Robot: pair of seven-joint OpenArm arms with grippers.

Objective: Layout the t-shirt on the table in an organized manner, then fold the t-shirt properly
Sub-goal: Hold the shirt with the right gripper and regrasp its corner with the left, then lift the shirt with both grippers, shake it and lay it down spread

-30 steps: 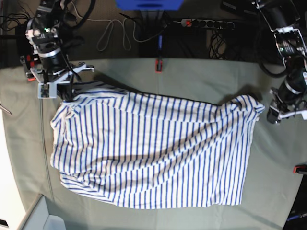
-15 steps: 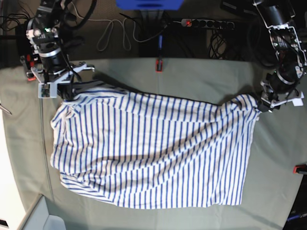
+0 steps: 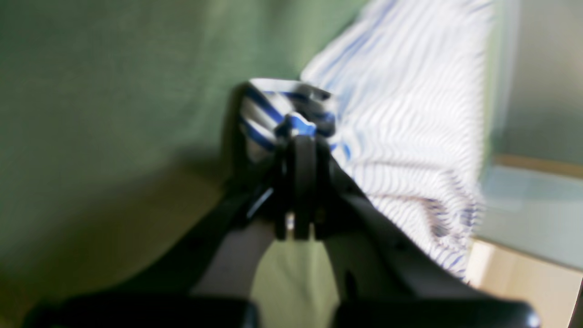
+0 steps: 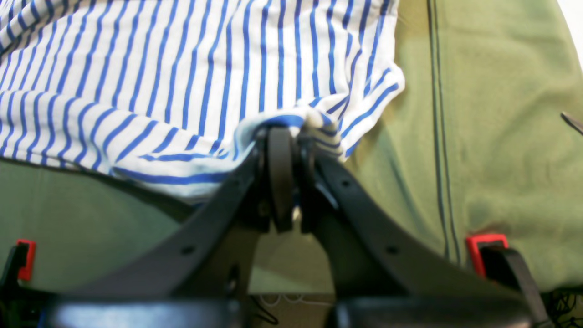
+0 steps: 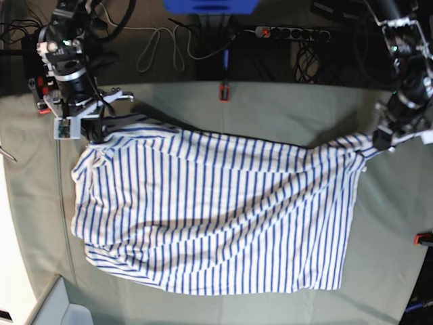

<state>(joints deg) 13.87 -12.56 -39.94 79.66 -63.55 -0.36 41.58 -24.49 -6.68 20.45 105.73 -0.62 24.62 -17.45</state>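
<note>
The white, blue-striped t-shirt (image 5: 216,210) lies spread on the grey-green table (image 5: 284,108), still wrinkled along its lower edge. At the shirt's upper left corner my right gripper (image 5: 93,133) is shut on the fabric; the right wrist view shows a bunched fold of the t-shirt (image 4: 205,77) pinched at the right gripper (image 4: 291,130). On the far side, my left gripper (image 5: 376,142) is shut on the upper right corner, which is drawn out to a point. The blurred left wrist view shows the left gripper (image 3: 298,132) clamped on a striped fold of the t-shirt (image 3: 410,114).
Red clamps sit at the table's back edge (image 5: 224,91) and right edge (image 5: 423,237). Behind the table lie a power strip (image 5: 291,32) and loose cables (image 5: 162,47). A pale box (image 5: 61,308) stands off the front left corner.
My left gripper came in to the shirt's upper right corner, shut on it and drew it out to the right. The right gripper held still.
</note>
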